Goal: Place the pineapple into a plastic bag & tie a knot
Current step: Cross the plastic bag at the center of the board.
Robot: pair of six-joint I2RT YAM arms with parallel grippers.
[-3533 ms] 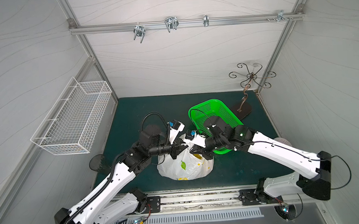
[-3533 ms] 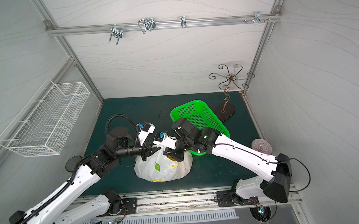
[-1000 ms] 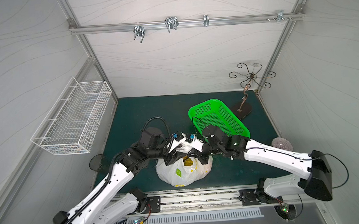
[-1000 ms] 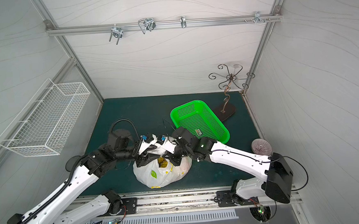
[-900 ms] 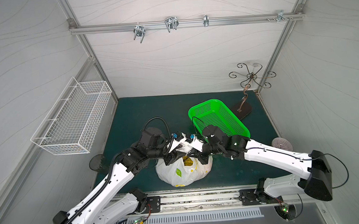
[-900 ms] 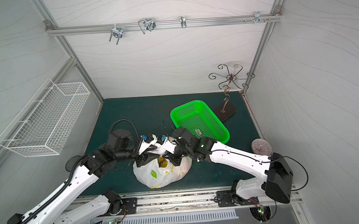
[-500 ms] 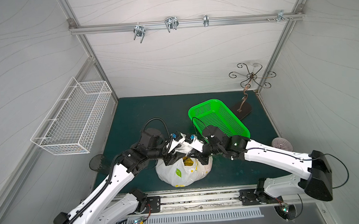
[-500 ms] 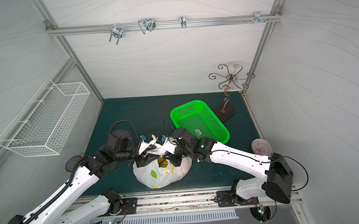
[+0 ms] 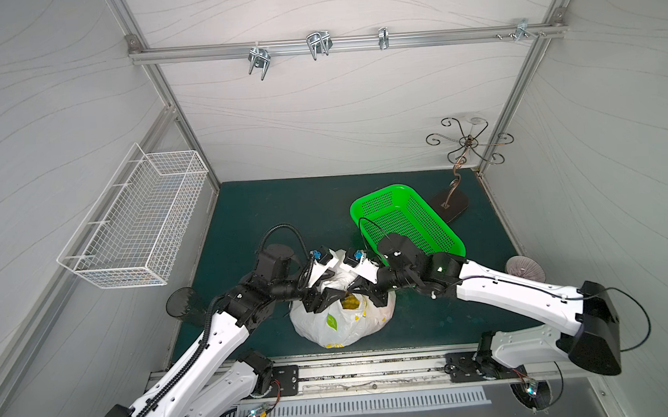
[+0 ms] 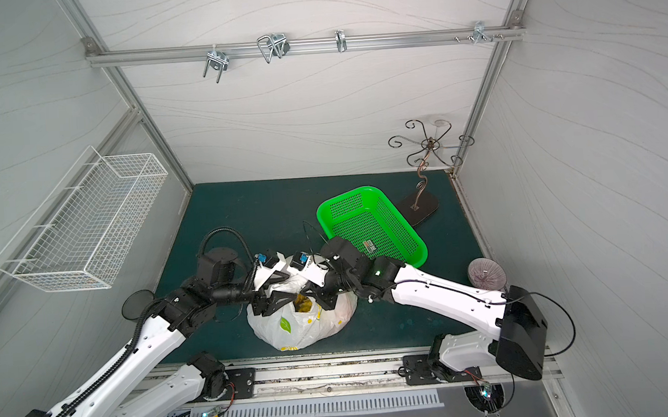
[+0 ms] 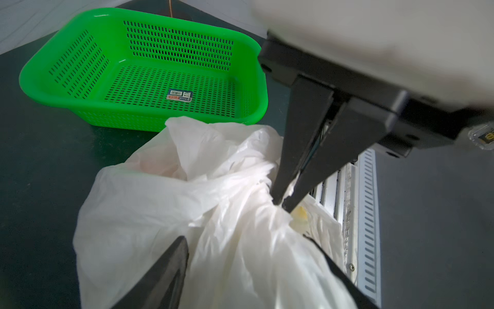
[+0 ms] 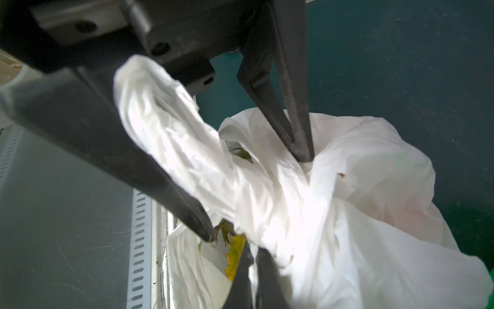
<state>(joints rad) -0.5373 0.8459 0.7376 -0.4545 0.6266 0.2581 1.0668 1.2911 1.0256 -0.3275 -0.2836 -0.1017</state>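
The white plastic bag [image 9: 341,324] stands near the mat's front edge, green leaf print facing forward. The yellow pineapple [image 9: 349,302] shows through the bag's gaping top and again in the right wrist view [image 12: 235,254]. My left gripper [image 9: 327,299] is open, and its fingers straddle one bag handle [image 12: 173,139] without pinching it. My right gripper [image 9: 363,293] is shut on the other twisted handle [image 11: 256,184], a hand's width from the left one. The handles cross in a loose bunch [image 12: 294,192]; whether it is a knot I cannot tell.
A green perforated tray [image 9: 404,221] lies just behind the right arm. A curled metal hook stand [image 9: 449,206] is at the back right, and a white wire basket [image 9: 135,225] hangs on the left wall. The metal rail [image 9: 374,368] runs close in front of the bag.
The left gripper's jaws have opened and are now closing toward the handle. The right gripper stays shut on its handle. Bag and arms have barely shifted.
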